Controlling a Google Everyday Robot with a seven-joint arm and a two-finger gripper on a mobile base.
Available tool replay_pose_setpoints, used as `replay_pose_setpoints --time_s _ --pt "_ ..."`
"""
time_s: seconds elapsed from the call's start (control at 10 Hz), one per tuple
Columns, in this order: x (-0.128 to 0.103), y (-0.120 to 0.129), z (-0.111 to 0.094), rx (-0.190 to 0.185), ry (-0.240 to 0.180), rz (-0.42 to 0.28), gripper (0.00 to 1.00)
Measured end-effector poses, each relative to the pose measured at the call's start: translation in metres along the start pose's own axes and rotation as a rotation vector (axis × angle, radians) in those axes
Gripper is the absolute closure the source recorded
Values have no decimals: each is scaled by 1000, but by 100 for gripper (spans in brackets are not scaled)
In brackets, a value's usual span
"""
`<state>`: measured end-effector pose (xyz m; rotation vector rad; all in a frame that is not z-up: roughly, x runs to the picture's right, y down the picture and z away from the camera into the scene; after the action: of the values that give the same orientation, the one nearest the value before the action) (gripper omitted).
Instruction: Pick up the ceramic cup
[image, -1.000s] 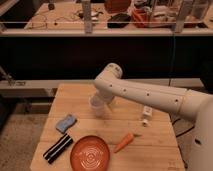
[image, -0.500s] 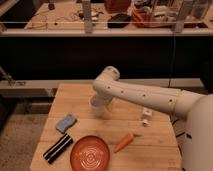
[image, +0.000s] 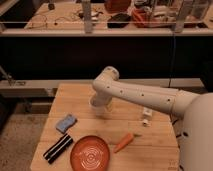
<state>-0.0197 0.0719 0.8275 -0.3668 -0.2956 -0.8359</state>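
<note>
The ceramic cup (image: 94, 102) is a small whitish cup standing on the wooden table (image: 80, 95), left of the middle. Only its left side shows, because the arm's wrist covers the rest. My gripper (image: 102, 104) hangs down from the white arm's bend (image: 107, 78) and sits right at the cup, mostly hidden by the wrist. I cannot tell whether it touches the cup.
An orange plate (image: 90, 153) lies at the front, with a carrot (image: 123, 142) to its right. A blue-grey sponge (image: 66, 123) and a black striped block (image: 57, 148) lie at the left. A white labelled tube (image: 146, 116) lies at the right. A cluttered bench (image: 100, 20) stands behind.
The arm's wrist has barely moved. The cup was largely covered before and still is.
</note>
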Motion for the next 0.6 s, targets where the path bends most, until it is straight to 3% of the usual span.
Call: replay_pose_setpoints --time_s 0.1,0.6 --pt "0 -1 2 1 -1 -2 42" --pt "1 -5 6 1 -2 -11 91"
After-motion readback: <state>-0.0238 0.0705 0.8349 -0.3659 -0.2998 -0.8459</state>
